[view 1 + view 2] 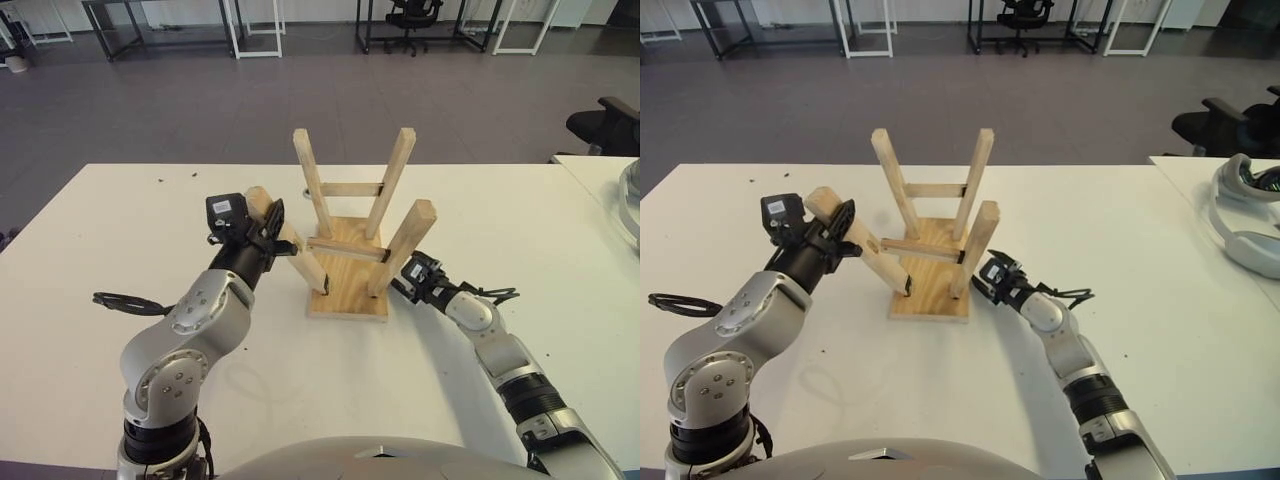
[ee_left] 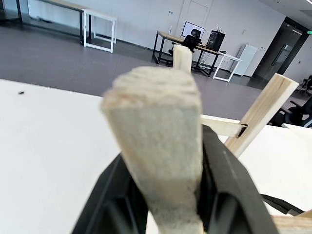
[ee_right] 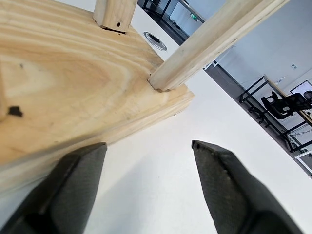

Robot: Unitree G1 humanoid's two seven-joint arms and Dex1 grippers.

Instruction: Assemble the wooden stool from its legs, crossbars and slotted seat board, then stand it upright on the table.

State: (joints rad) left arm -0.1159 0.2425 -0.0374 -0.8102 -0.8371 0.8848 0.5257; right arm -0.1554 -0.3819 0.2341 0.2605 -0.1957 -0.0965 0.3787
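Seat board [image 3: 58, 73] cut off by edge; leg [image 2: 156, 141] blurred.

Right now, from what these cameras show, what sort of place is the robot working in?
Probably an open office or lab workroom. There is a white worktable in front, metal-framed desks standing in rows on a grey floor behind it, and a black office chair at the far side.

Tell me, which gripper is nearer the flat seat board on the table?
Right. The right gripper sits open, low beside the seat board, just off its right edge. The left gripper is higher up, shut on the stool's near-left leg.
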